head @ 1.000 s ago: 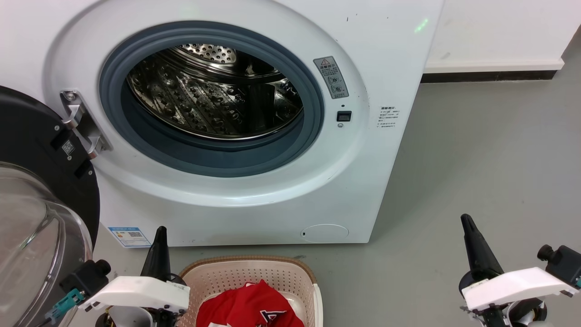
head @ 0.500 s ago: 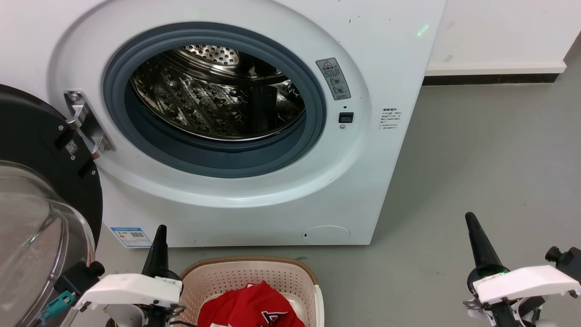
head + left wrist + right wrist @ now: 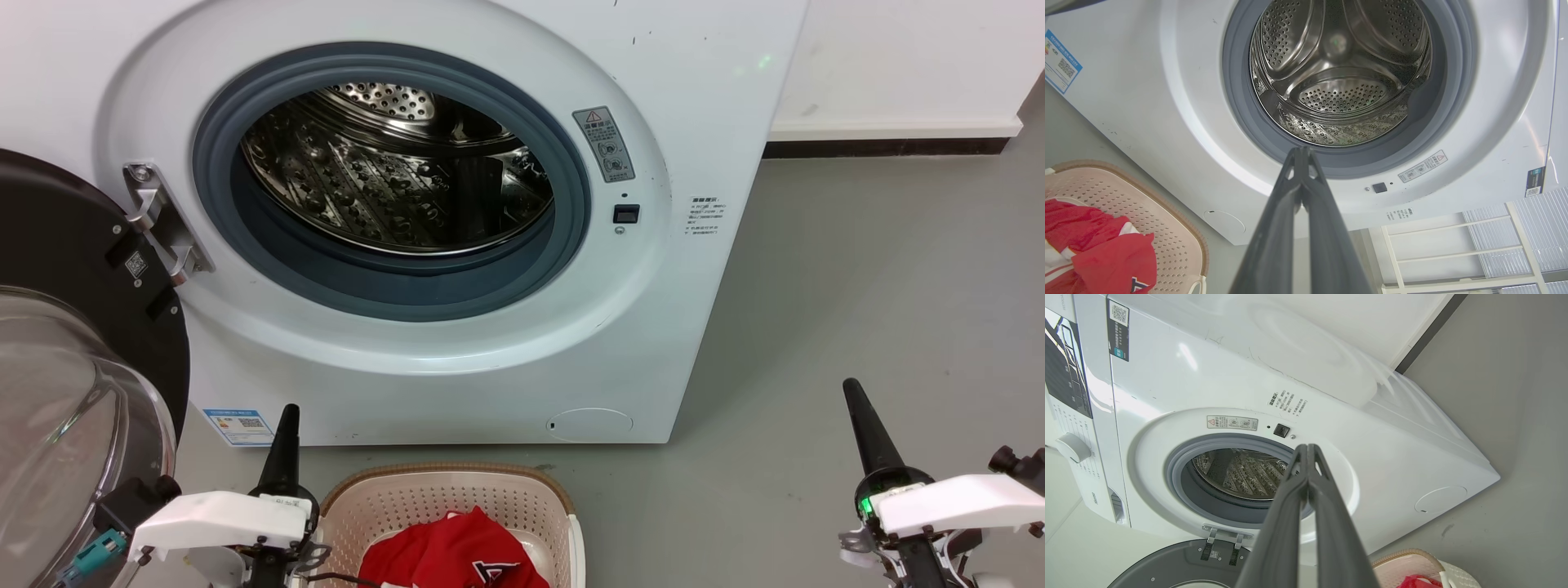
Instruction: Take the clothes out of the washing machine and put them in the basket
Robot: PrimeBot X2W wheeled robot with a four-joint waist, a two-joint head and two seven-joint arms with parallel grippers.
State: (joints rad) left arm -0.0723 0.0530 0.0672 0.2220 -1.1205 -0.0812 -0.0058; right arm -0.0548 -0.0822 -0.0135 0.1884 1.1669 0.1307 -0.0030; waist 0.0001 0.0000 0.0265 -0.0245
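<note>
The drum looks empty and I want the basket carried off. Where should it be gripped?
Probably the white side handle on the right side of the basket: a thin band standing off the side, slimmer than the broad rim. Come from the right with the right gripper, which is shut now and would need opening.

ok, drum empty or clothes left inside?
Empty as far as visible: the drum shows bare steel; the clothes lie in the basket.

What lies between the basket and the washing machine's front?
Bare grey floor separates the basket from the washing machine, seen in the head view.
</note>
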